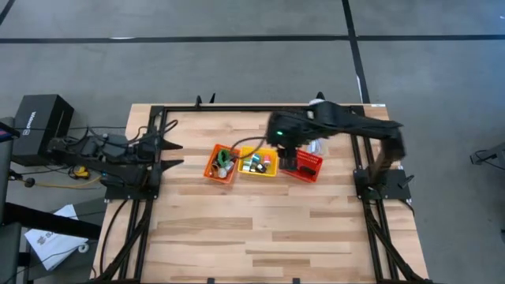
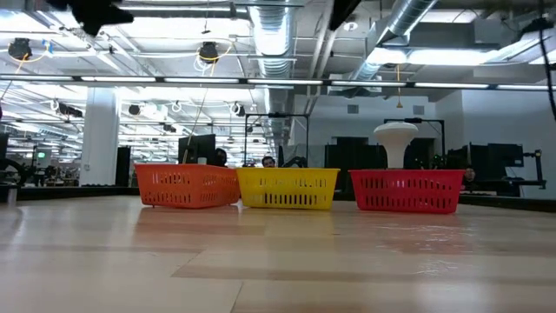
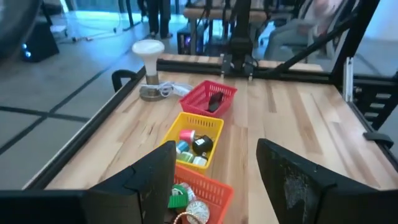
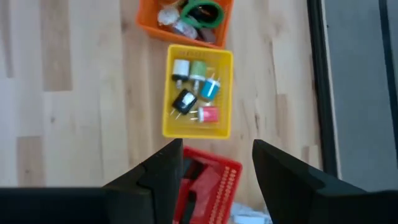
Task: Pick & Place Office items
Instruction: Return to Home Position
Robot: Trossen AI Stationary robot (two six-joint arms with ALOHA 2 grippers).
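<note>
1. The table (image 1: 237, 229) shows bare wood on every side of the yellow basket (image 2: 287, 189). I can make out no loose piece on it in the high view, so the sorting looks finished.
2. The right arm reaches in from its base at the table's edge. The right gripper (image 4: 217, 152) hangs above the yellow basket's side nearest the red basket (image 2: 406, 191), with its fingers partly open and nothing between them.
3. The left arm is drawn back near its own base. The left gripper (image 3: 216, 149) is well apart from the yellow basket, out past the orange basket (image 2: 186, 186), with its fingers apart and empty.
4. The three baskets stand in one row. The orange one is just beside the yellow basket on the left arm's side, and the red one is just beside it on the right arm's side.
5. A lamp-like object (image 3: 148, 62) with a white top stands beyond the red basket, away from the yellow basket.
6. All the office items I can find sit inside the baskets.
   - The yellow basket holds a black piece (image 4: 185, 99) among white, green, blue and red ones.
   - The orange basket holds a green ring (image 4: 204, 11) with other small things.
   - The red basket holds a dark piece (image 3: 214, 101).
7. By my reading, what is left is only for the right arm to pull back to rest as the left one has.
</note>
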